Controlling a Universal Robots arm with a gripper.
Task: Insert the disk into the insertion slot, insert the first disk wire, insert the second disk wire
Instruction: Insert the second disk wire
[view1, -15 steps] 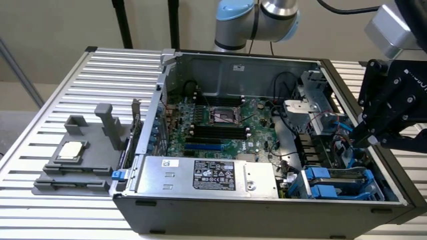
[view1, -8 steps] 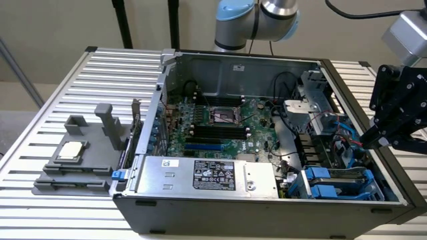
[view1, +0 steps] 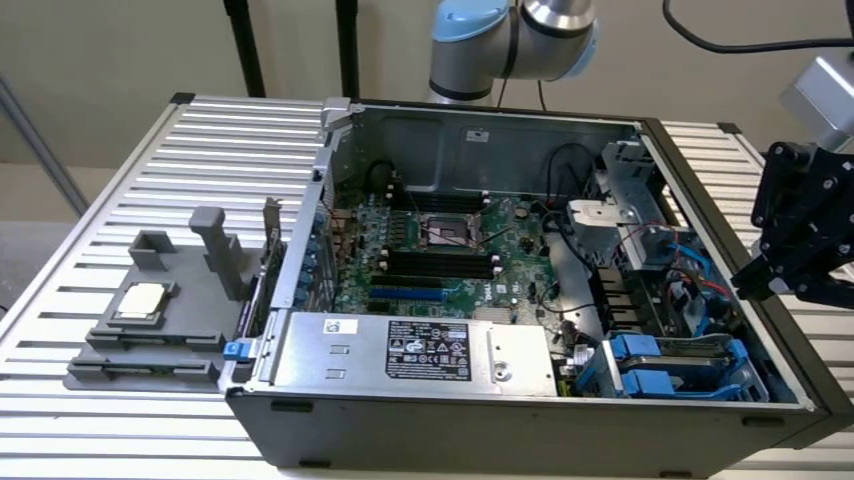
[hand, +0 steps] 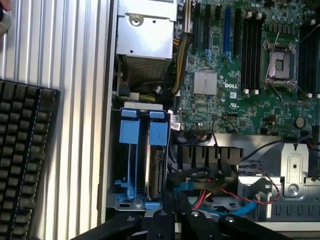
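Jaws: the gripper (hand: 175, 197) has its fingers drawn close together, with a slim gap at most. Nothing shows pinched between them, but they probably grip something thin. In the exterior view it hangs over the case's edge on the exterior view's right, probably so the wrist camera looks down into the drive bays.
Worktop (view1: 120, 180): a slatted aluminium table that carries everything on a flat, firm bed.
Computer case (view1: 534, 420): lies on its side in the middle of the worktop with the side panel off, so its inside faces up within the arm's reach.
Motherboard (view1: 441, 250): a green board flat on the case floor, with its processor socket bare.
Power supply (view1: 427, 350): a silver box with a black label along the case's near wall.
Keyboard (hand: 22, 165): black, lying on the worktop just beside the case wall nearest the drive bays.
Grey fixture (view1: 160, 330): sits near the worktop's edge on the exterior view's left, close beside the case, and holds a processor (view1: 140, 300) flat in a recess.
Drive cage (view1: 674, 365): dark grey, in the case's near corner on the exterior view's right.
Insertion slot (hand: 159, 134): one of two blue-tabbed bays in the cage, the one next to the motherboard.
Disk (hand: 156, 172): stands on edge inside that slot between the blue rails and looks seated. The bay beside it appears empty.
Wires: a red lead (hand: 235, 196) and a blue cable (hand: 240, 209) lie loose near the cage. I cannot tell whether either is plugged into the disk.
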